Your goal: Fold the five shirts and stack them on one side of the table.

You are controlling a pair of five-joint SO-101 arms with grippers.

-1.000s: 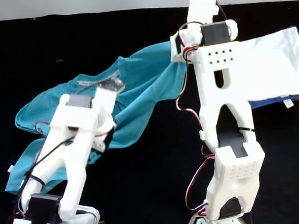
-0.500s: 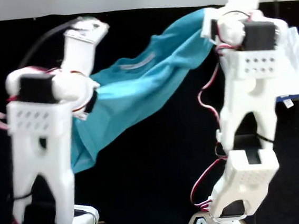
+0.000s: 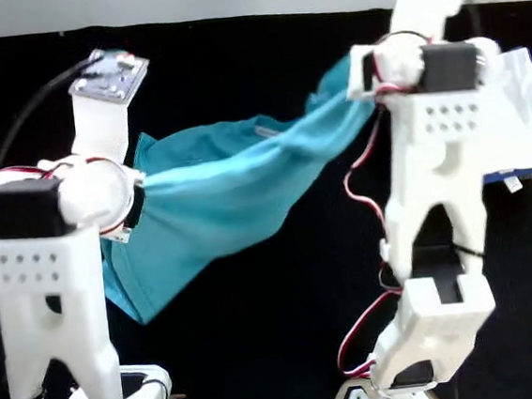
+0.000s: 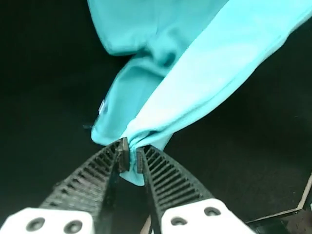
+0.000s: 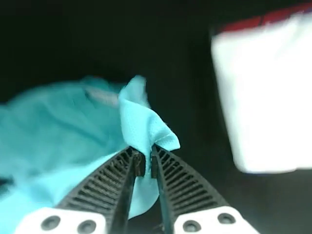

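The left gripper (image 4: 130,158) and right gripper (image 5: 145,163) were each clamped on an edge of the shirt (image 3: 237,188), which hung stretched between them over the table (image 3: 271,350). Keeping it taut while lowering should lay it flat.

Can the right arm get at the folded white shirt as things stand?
Probably not: the right end effector is shut on the teal fabric shirt, though the folded white cloth shirt lies unobstructed nearby.
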